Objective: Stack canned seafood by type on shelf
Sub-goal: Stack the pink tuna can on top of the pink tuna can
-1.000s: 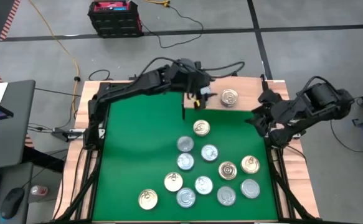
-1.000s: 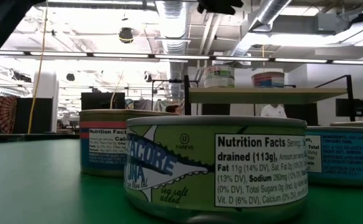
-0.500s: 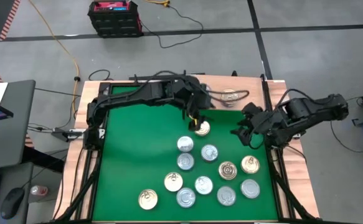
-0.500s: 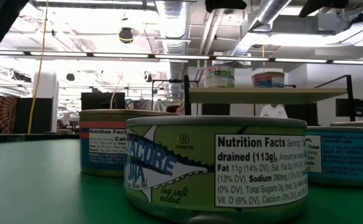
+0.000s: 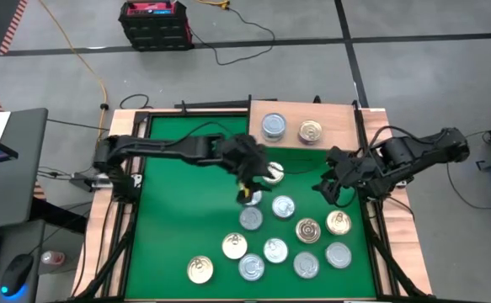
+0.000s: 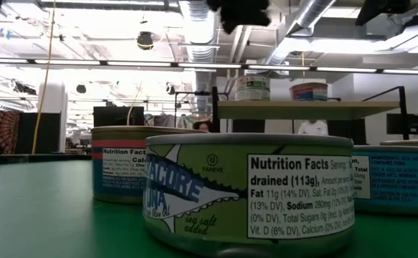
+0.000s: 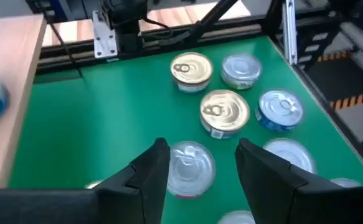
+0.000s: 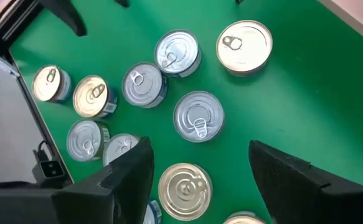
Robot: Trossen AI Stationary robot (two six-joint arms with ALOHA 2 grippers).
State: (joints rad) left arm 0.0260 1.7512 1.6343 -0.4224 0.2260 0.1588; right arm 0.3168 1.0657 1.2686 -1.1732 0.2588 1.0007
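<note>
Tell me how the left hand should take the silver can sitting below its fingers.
Grip the silver can across its round side wall, coming straight down from above. It lies flat on the green table, lid up, so only the low rim offers opposing faces. The left hand is still well above it with its jaws apart; the gold can nearby leaves little room, so keep the fingers close.

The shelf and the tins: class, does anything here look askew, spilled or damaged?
Nothing stands out. Three tins, two stacked silver ones and a gold one apart, sit upright on the shelf; the rest stand upright on the green table.
</note>
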